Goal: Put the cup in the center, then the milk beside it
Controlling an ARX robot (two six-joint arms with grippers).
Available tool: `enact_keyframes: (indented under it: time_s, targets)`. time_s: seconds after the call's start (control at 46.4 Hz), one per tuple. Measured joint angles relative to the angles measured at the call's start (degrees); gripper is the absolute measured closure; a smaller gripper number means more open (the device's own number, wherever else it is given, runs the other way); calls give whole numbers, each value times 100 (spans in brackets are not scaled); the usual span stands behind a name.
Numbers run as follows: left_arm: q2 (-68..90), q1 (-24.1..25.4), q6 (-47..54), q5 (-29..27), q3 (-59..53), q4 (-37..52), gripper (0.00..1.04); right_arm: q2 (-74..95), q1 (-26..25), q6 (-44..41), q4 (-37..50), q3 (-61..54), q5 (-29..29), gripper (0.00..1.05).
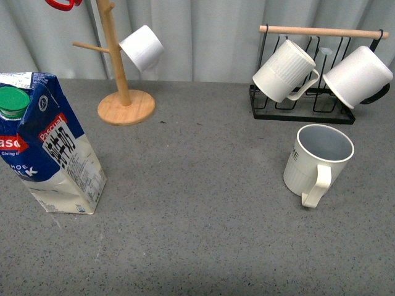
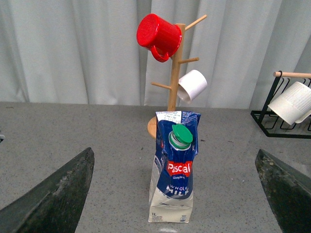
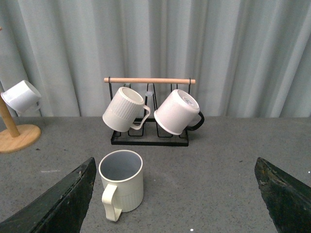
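Note:
The cup (image 1: 315, 161), cream-white and ribbed with a grey-blue inside, stands upright on the right of the grey table, its loop handle turned toward the front. At the left edge stands the milk (image 1: 52, 148), a tall blue-and-white carton with a green cap. Neither gripper shows in the front view. In the left wrist view my left gripper (image 2: 174, 160) is open, and the milk (image 2: 175, 167) stands ahead, centred between the fingers (image 2: 58, 194). My right gripper (image 3: 175, 165) is open too, and the cup (image 3: 122, 187) sits ahead near one finger (image 3: 63, 201), not touched.
A wooden mug tree (image 1: 120, 74) at the back left holds a small white cup (image 1: 142, 47) and a red mug (image 2: 158, 31). A black rack (image 1: 302, 108) at the back right carries a ribbed mug (image 1: 285, 69) and a smooth white mug (image 1: 360, 77). A curtain hangs behind.

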State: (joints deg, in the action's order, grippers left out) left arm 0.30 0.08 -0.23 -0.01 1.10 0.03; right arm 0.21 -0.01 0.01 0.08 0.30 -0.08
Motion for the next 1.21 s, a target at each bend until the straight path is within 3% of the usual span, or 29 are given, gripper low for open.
enact_keyframes:
  time_s: [1.206]
  targets:
    - [0,0,0,0,0,0,7,0,0,0,0,0,0,9]
